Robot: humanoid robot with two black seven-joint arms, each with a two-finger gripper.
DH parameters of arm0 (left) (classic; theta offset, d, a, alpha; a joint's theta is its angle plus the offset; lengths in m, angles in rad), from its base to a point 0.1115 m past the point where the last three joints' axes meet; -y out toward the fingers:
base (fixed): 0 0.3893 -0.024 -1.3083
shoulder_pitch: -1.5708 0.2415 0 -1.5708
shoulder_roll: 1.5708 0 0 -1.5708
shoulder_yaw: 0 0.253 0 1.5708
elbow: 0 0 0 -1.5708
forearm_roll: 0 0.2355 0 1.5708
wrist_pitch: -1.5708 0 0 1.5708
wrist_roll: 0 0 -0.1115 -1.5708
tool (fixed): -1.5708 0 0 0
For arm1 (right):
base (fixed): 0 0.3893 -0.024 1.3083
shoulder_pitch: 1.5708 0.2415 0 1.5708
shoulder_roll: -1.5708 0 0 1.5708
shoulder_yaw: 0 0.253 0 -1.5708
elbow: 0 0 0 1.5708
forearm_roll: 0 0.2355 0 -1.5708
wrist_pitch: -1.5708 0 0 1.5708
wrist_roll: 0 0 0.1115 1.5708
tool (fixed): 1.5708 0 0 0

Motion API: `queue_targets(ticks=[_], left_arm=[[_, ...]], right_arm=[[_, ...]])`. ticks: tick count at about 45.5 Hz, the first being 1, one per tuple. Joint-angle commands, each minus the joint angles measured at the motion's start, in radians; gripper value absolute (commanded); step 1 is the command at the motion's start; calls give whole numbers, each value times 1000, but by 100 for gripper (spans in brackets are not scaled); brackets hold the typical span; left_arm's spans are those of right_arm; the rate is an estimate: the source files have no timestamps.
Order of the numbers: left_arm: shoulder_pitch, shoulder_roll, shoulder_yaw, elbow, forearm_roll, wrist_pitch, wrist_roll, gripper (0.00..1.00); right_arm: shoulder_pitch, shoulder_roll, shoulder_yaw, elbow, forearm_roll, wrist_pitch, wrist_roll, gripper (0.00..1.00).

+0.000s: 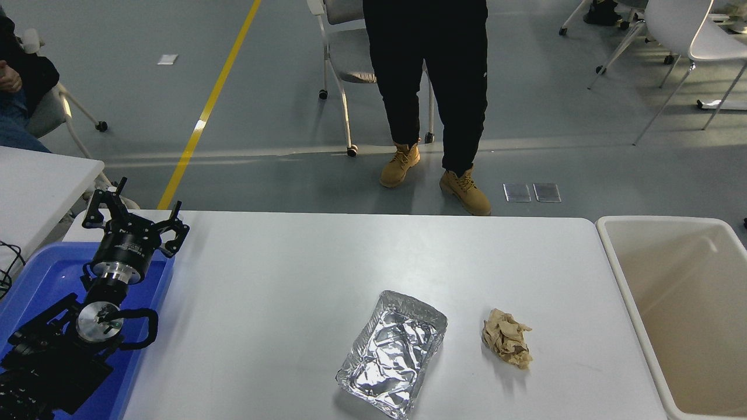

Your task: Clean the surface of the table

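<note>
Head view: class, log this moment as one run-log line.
left gripper: open, parked over blue tray | right arm: not in view | table surface: foil tray, crumpled napkin | beige bin: right of table

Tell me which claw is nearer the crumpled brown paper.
Only the left claw shows, so no comparison is possible. It is parked over the blue tray at the table's far left, well apart from the crumpled brown paper lying right of the foil tray. The right claw is out of view.

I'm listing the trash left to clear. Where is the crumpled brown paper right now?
In the head view, the crumpled brown paper lies on the white table, right of centre near the front edge, between the foil tray and the beige bin, touching neither.
</note>
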Motion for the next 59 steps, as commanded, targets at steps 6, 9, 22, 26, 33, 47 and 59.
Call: queue_targets(ticks=[6,9,22,26,33,47,59], left_arm=[[0,0,0,1,0,1,0,100],[0,0,0,-1,0,1,0,100],[0,0,0,1,0,1,0,100],[0,0,0,1,0,-1,0,100],[0,0,0,-1,0,1,0,100],[0,0,0,-1,0,-1,0,100],[0,0,0,1,0,1,0,100]], right_arm=[[15,32,199,121,98,6,-2,98],[14,57,251,150,98,3,-2,98],[-66,178,308,328,96,2,-2,98],[-97,236,332,333,93,2,0,98],[-166,311,345,336,73,6,9,98],[-305,366,328,353,9,35,139,98],[-397,388,320,347,9,35,191,98]])
